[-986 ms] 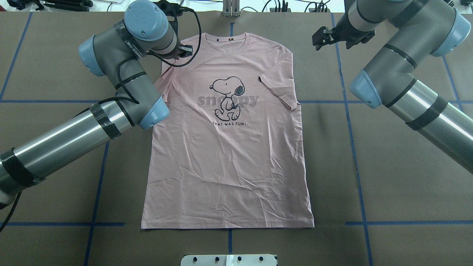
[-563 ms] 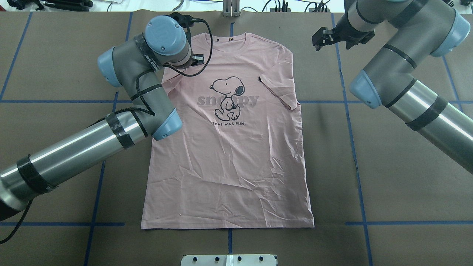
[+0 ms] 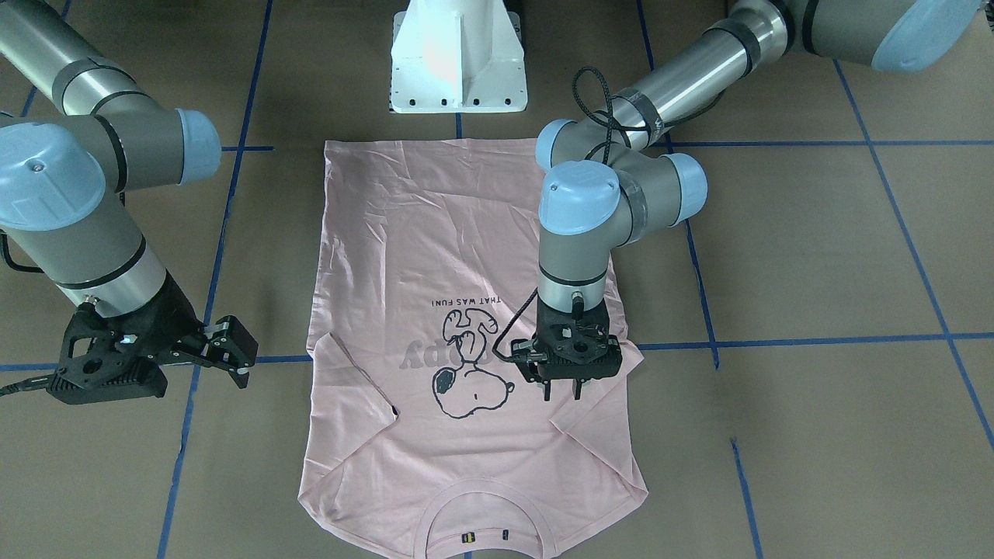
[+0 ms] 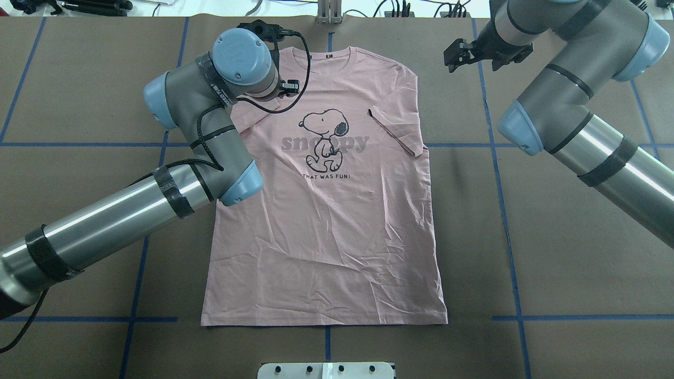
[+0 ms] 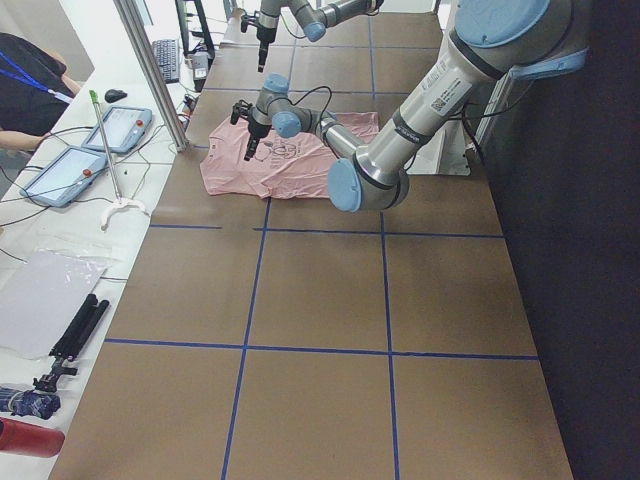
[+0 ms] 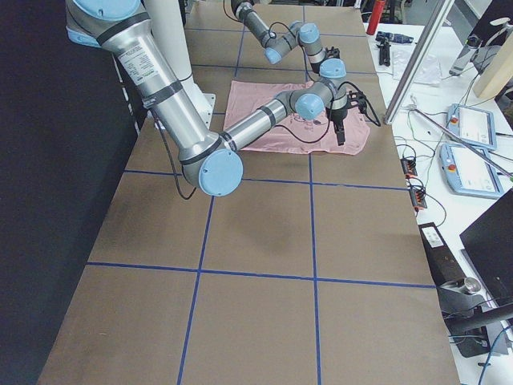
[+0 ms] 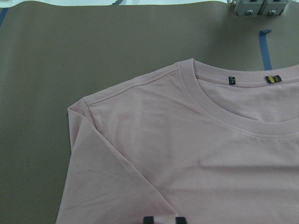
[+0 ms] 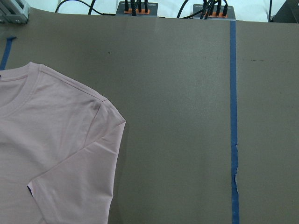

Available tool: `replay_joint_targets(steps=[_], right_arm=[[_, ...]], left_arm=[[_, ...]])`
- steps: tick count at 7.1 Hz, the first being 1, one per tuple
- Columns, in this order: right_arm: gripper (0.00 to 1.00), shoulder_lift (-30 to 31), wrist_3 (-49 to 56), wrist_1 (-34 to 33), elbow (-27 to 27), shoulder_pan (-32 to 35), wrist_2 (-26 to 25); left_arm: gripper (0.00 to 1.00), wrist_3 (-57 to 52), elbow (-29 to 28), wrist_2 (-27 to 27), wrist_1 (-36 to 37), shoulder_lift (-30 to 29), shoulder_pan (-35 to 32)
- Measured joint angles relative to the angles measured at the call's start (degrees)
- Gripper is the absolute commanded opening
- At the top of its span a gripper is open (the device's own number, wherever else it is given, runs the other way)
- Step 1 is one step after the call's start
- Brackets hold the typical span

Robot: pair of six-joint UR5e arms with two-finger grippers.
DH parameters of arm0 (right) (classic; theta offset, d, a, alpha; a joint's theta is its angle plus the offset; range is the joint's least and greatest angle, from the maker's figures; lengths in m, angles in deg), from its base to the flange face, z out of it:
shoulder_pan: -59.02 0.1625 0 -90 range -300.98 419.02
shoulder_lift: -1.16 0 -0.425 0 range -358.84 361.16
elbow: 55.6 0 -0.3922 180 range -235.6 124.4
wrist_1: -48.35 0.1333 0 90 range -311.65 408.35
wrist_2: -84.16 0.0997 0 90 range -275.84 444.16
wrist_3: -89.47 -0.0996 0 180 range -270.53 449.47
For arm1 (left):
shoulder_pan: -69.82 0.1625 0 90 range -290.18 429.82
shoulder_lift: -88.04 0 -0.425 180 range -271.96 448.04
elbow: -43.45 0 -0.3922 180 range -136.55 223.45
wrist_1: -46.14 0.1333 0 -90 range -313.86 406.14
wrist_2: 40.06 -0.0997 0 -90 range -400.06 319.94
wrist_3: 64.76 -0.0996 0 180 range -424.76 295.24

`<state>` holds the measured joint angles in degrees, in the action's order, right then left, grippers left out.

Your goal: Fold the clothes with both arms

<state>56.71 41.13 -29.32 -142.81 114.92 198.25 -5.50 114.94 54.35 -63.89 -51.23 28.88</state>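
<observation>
Brown paper-covered table (image 4: 553, 263) with blue tape grid; overhead view used for clock directions.

Change since 0.6 s ago: I see the left arm's (image 4: 105, 226) wrist has shifted slightly toward 3 o'clock, further over the shirt's shoulder. Compared with 1.0 s ago the shift is larger. The right arm (image 4: 605, 152) has not moved, but the left sleeve has been drawn further inward.

Pose: left arm reaches from 8 o'clock, forearm low, wrist angled down. The left gripper (image 3: 564, 392) hangs over the shirt at 10 o'clock of the dog print (image 4: 324, 134). Its fingertips (image 7: 148, 220) stand apart with pink cloth showing between them, and I see nothing pinched. The right arm enters from 4 o'clock. The right gripper (image 4: 455, 55) sits off the cloth at 2 o'clock, over bare table, fingers apparently spread and holding nothing.

T-shirt (image 4: 326, 237): flat, print up, mid-table, collar (image 4: 324, 52) at 12 o'clock, hem at 6. The right sleeve (image 4: 395, 129) is folded inward onto the chest. The left sleeve (image 3: 598, 396) also lies folded in, right beneath the left gripper; I cannot tell whether the tips touch it.
</observation>
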Motion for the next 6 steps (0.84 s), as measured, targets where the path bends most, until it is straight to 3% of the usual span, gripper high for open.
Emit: replay_joint_targets(steps=[3, 6], right_arm=[[1.00, 1.24, -10.14, -0.50, -4.94, -3.52, -0.27], [0.99, 9.39, -27.66, -1.26, -19.46, -16.53, -9.59]], left_arm=[[1.00, -5.55, 17.63, 5.98, -0.08, 10.88, -0.07], [1.00, -5.42, 31.05, 10.30, -0.74, 20.09, 0.79]])
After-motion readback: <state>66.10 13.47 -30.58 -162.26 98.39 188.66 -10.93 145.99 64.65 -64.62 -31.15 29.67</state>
